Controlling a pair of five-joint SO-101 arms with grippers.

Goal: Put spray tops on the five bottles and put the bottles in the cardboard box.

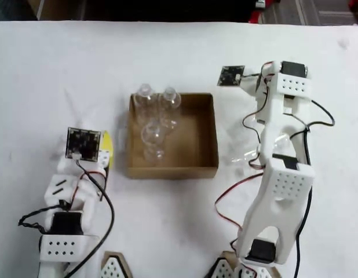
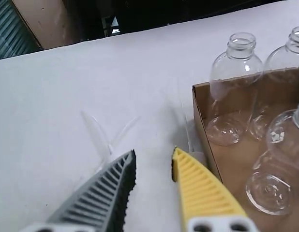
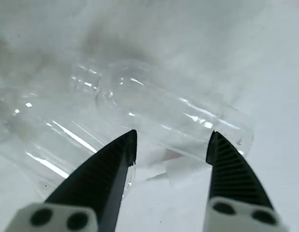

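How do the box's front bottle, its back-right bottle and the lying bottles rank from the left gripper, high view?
1. Front bottle, middle of the box, closest to left gripper.
2. Back-right bottle, far side.
3. Lying bottles, outside, past the right wall.

Bottles (image 2: 235, 87) clear glossy plastic; cardboard box (image 1: 193, 139) matt brown; table (image 1: 63, 63) white, matt, possibly cloth; left hand (image 2: 153, 157) ribbed matt plastic.

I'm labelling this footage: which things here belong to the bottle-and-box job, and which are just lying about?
Job: cardboard box; three standing bottles inside it; lying bottles beside it; right tool, open over them; left tool, open.
Lying about: white table; brown panel beyond it.
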